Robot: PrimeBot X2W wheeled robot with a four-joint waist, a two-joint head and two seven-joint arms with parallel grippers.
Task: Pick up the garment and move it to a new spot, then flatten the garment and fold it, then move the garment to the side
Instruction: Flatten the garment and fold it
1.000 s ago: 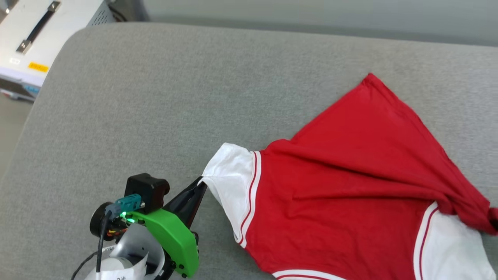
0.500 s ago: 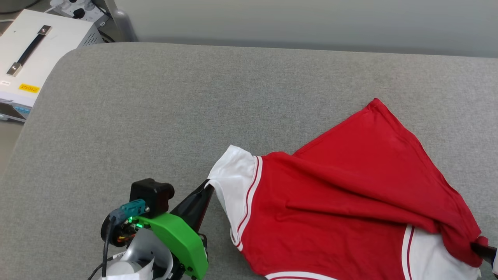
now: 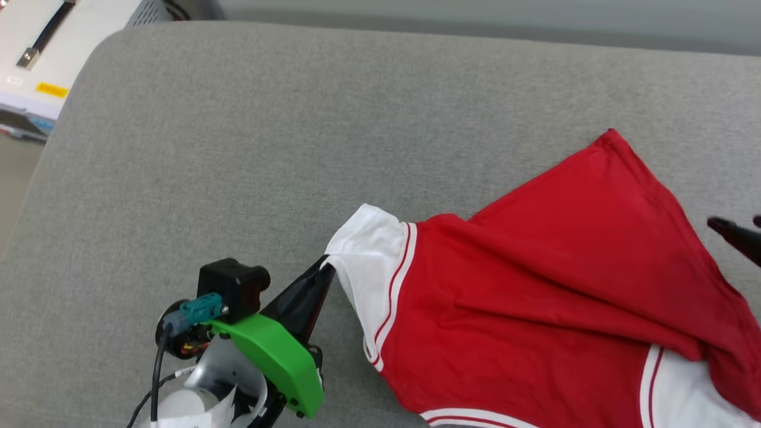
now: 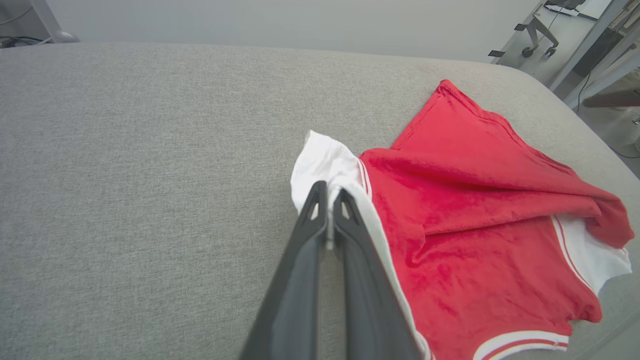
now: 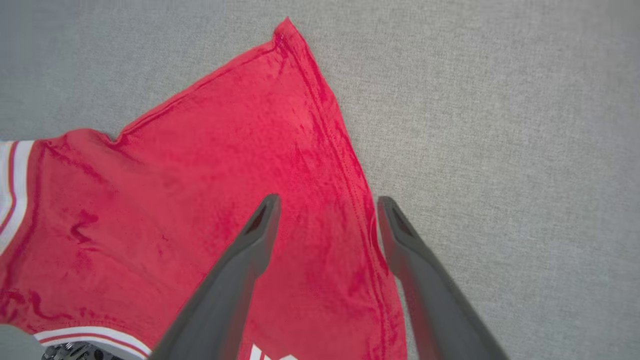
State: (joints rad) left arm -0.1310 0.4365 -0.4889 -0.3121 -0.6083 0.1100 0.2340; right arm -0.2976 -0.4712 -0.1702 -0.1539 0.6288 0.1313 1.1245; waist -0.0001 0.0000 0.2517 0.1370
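The garment (image 3: 535,285) is a red jersey with white sleeves and striped trim, lying crumpled on the grey padded surface (image 3: 238,148). One red corner points away from me. My left gripper (image 3: 324,266) is shut on the edge of the white sleeve (image 3: 368,255); in the left wrist view the fingers (image 4: 327,192) pinch that sleeve (image 4: 325,160). My right gripper (image 3: 736,226) shows at the right edge, off the cloth. In the right wrist view it (image 5: 328,201) stands open above the garment's (image 5: 200,175) red side hem, holding nothing. The front lettering is hidden.
A white equipment box (image 3: 35,53) with a black handle stands beyond the surface's rounded far left corner. In the left wrist view, furniture legs and floor (image 4: 575,50) lie past the surface's far right edge. Bare grey padding stretches left of and behind the garment.
My right gripper has opened, let go of the red fold at the garment's right side and drawn away from it. The left gripper keeps its hold on the sleeve. The head camera has shifted.
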